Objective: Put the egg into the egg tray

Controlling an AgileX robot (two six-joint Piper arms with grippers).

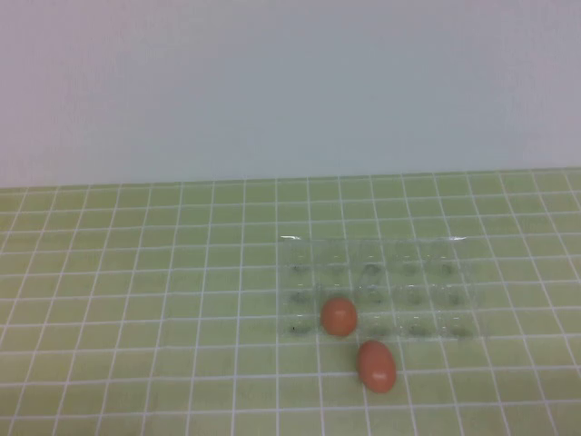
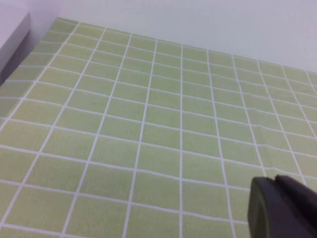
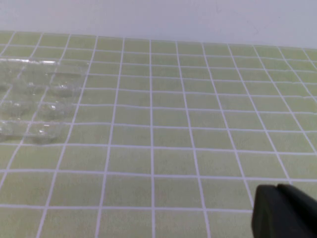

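Observation:
The clear egg tray (image 1: 454, 243) lies right of the middle of the green gridded table in the high view. One brown-orange egg (image 1: 339, 317) sits in the tray's front row, second cup from the left. A second, similar egg (image 1: 377, 365) lies on the table just in front of the tray. Neither gripper shows in the high view. My left gripper (image 2: 277, 181) is shut and empty above bare table. My right gripper (image 3: 277, 188) is shut and empty, with the tray's end (image 3: 49, 63) off to one side. No egg shows in either wrist view.
A pale wall rises behind the table's far edge (image 1: 290, 177). A white-grey block (image 2: 12, 34) stands at the table's corner in the left wrist view. The green grid cloth (image 1: 136, 300) covers the table left of the tray.

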